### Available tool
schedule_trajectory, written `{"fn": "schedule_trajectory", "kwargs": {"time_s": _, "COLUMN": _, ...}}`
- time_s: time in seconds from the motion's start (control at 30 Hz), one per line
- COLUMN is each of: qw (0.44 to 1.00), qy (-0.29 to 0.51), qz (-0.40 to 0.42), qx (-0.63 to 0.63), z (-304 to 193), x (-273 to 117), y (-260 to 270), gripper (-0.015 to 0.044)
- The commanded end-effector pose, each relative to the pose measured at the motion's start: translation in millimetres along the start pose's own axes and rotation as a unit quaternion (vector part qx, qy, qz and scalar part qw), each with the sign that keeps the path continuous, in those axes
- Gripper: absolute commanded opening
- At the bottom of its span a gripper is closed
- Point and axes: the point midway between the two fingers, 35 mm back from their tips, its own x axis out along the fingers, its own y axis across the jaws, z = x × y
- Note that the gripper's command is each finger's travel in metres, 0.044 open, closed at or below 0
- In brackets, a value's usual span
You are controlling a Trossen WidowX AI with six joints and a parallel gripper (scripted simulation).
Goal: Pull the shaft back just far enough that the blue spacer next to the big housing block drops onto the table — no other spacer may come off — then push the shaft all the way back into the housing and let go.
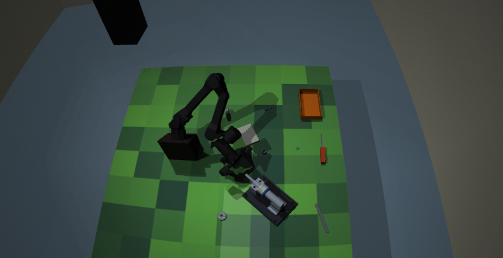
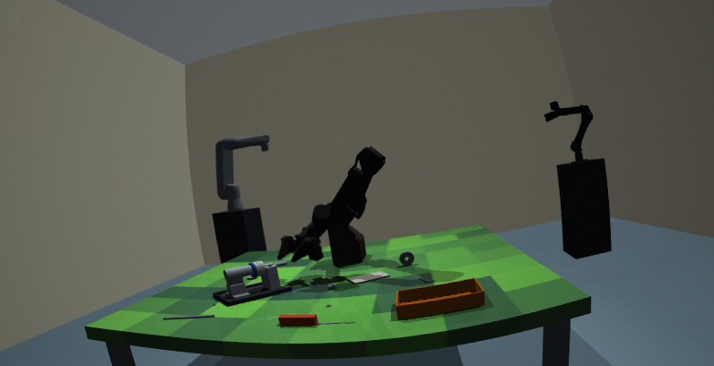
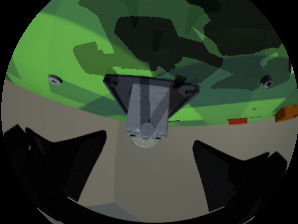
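Note:
The grey housing (image 1: pixel 274 198) (image 2: pixel 237 271) sits on a dark base plate (image 1: pixel 258 207) (image 2: pixel 252 297). The blue spacer (image 1: pixel 265 191) (image 2: pixel 255 269) is around the shaft line against the housing. Cream spacers (image 1: pixel 261 188) (image 2: pixel 259 267) lie between it and the smaller support block (image 1: pixel 257 183) (image 2: pixel 271 278) (image 3: pixel 134 114). The shaft end (image 1: pixel 249 177) (image 2: pixel 281 265) (image 3: pixel 146 130) sticks out of that block toward the arm. My gripper (image 1: pixel 249 174) (image 2: pixel 287 258) (image 3: pixel 150 141) is open and empty, at the shaft end. The shaft shows midway between the fingers in the wrist view; whether they overlap it is unclear.
An orange tray (image 1: pixel 310 104) (image 2: pixel 439 309) and a red-handled screwdriver (image 1: pixel 322 154) (image 2: pixel 298 319) lie on the far side from the arm. A grey bar (image 1: pixel 321 218) lies beyond the base plate. A white plate (image 1: pixel 249 135) and a small nut (image 1: pixel 264 151) lie near the gripper.

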Motion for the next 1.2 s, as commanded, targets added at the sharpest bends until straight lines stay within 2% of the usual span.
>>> {"fn": "schedule_trajectory", "kwargs": {"time_s": 0.0, "qw": 1.000, "qy": -0.002, "qz": 0.005, "qx": 0.001, "z": 2, "x": 7, "y": 3, "gripper": 0.0440}}
{"fn": "schedule_trajectory", "kwargs": {"time_s": 0.5, "qw": 1.000, "qy": -0.002, "qz": 0.005, "qx": 0.001, "z": 2, "x": 31, "y": 4, "gripper": 0.0440}}
{"fn": "schedule_trajectory", "kwargs": {"time_s": 1.17, "qw": 1.000, "qy": -0.002, "qz": 0.005, "qx": 0.001, "z": 2, "x": 31, "y": 4, "gripper": 0.0440}}
